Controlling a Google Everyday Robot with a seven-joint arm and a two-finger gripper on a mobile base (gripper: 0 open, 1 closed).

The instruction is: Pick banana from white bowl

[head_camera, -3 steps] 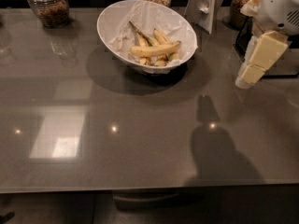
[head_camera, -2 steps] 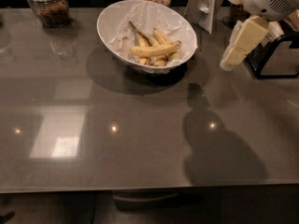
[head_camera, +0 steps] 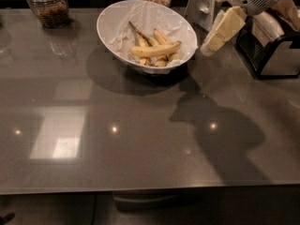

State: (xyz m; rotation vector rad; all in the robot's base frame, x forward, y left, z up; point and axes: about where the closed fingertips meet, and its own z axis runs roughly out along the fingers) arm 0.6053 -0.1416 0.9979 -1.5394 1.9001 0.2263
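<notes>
the gripper [head_camera: 209, 45] hangs just to the right of the white bowl [head_camera: 108, 20], close to its rim and well above the table [head_camera: 140, 163]. i cannot tell if it is wide or narrow. the banana [head_camera: 154, 49] lies inside the bowl, on top of the other bananas [head_camera: 161, 35], to the left of the gripper. it lies long ways from left to right, and its right end points at the gripper. so i think the gripper must go left over the rim, then down.

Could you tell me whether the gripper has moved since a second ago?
Yes. The gripper has moved left, closing on the white bowl's right rim.
</notes>
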